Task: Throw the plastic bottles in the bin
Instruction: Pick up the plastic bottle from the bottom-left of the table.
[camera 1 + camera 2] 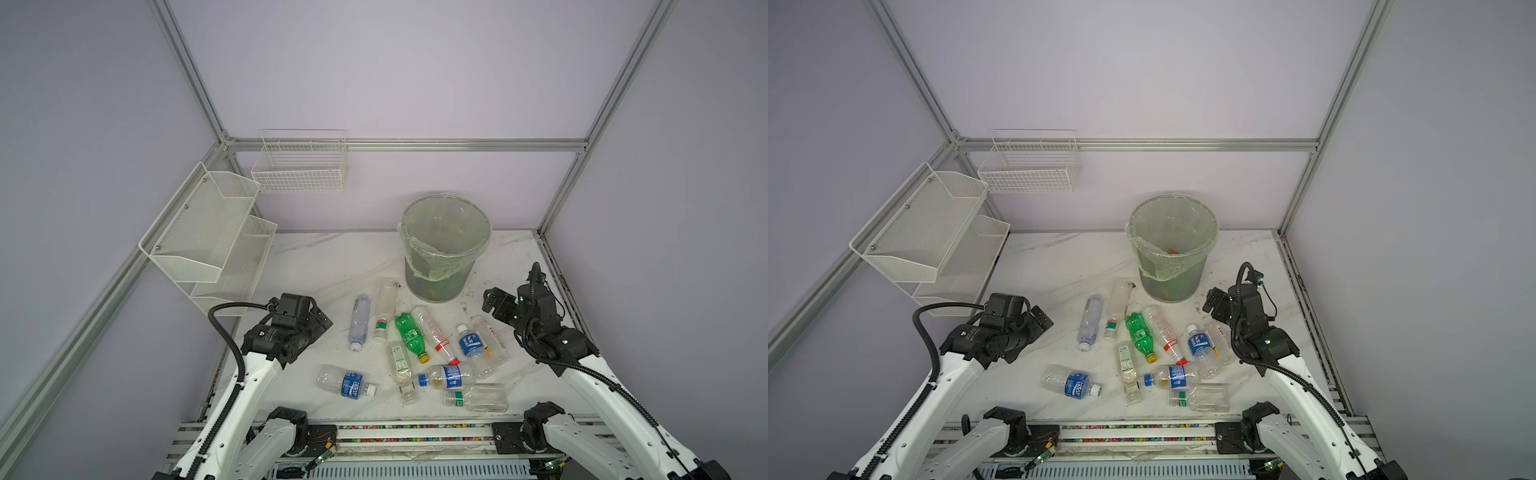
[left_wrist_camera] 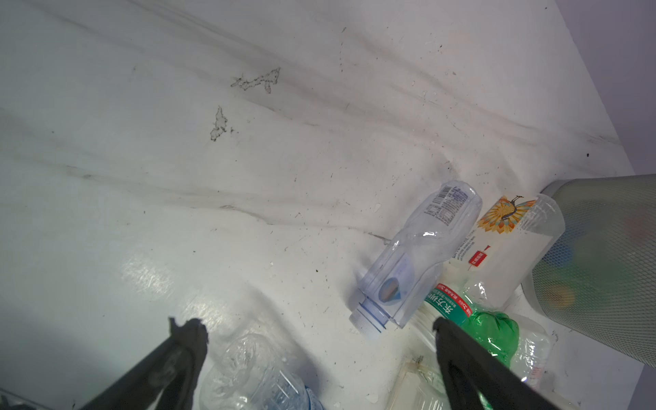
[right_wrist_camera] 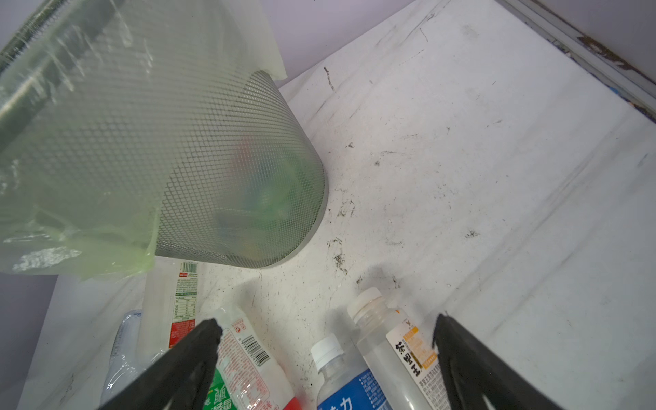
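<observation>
Grey see-through round bin (image 1: 440,286), lined w/ a pale yellow-green plastic bag, is standing upright at the back of the white marbled tabletop (image 1: 324,257), more toward my right side. Small plastic bottles (image 1: 453,376), mostly clear w/ blue, white or red labels, are lying on their sides in a loose cluster just in front of the bin, between my two arms. One crumpled green plastic bottle (image 1: 410,336) w/ a yellow cap is lying in the middle of them. Some coloured shapes are showing through the bin wall, but I cannot tell what they are. My left gripper (image 2: 314,330) is hovering at the left edge of the cluster, black fingers spread wide apart & holding nothing. My right gripper (image 3: 326,323) is hovering near the bin, above the right end of the cluster, also w/ fingers wide apart & empty.
</observation>
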`<state>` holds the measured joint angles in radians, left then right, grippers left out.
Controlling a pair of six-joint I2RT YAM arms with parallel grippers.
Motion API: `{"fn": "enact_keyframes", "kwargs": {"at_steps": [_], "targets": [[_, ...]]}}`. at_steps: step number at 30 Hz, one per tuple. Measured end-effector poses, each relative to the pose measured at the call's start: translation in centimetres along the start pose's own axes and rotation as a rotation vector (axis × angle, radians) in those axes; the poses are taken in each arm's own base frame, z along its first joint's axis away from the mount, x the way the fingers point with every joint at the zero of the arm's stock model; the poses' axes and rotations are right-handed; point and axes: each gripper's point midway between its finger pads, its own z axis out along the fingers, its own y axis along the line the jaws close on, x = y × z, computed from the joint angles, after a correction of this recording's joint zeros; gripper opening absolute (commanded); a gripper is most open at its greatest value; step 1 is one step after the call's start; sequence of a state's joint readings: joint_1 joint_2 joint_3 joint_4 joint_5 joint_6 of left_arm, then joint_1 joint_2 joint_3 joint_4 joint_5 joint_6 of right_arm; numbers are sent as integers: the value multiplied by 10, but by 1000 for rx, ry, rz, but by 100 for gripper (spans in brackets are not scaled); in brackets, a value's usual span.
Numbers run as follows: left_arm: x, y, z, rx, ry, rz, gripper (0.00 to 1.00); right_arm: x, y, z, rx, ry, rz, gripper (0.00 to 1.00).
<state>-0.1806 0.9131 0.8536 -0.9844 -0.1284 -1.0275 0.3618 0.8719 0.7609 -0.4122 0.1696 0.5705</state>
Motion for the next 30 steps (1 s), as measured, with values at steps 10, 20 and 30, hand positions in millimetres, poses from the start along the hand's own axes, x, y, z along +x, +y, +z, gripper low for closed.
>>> {"fn": "enact_keyframes", "kwargs": {"at_steps": [10, 20, 30], "targets": [[35, 18, -7, -100, 103, -91, 100, -1, -2, -2, -2, -16, 3, 97], [42, 13, -18, -57, 87, -156, 100, 0, -2, 3, 9, -10, 1, 97], [82, 3, -9, -119, 166, -56, 100, 1, -1, 6, 5, -4, 1, 97]]}}
